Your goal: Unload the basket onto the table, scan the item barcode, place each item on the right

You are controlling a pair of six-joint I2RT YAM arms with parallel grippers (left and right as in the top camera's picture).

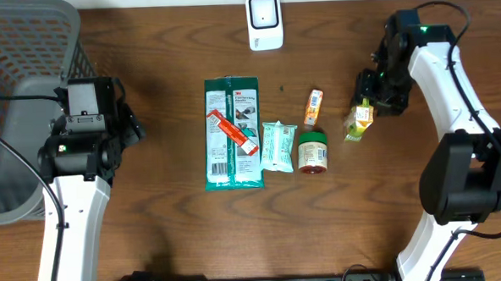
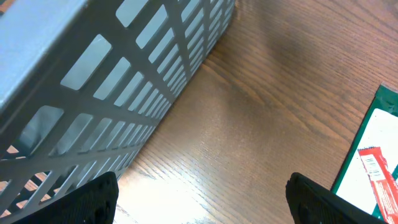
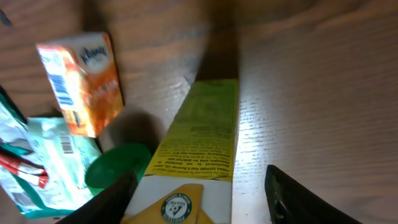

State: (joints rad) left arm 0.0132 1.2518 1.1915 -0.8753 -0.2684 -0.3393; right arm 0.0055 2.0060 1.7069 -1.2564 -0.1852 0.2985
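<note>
box (image 3: 199, 130) beside the jar (image 3: 118, 165): right hand (image 3: 199, 205) straddles it, not yet clenched; an off-centre squeeze could topple it.

The table (image 1: 170, 237) is being viewed straight down from overhead; the basket (image 2: 37, 43) is being framed closely by the left wrist camera, the yellow-green box (image 3: 205, 130) by the right, both being shared with overhead.

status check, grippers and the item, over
Left gripper open, empty, by the basket. Right gripper open, straddling the yellow-green box, not yet clamped. Orange carton and green-lidded jar close beside it.
</note>
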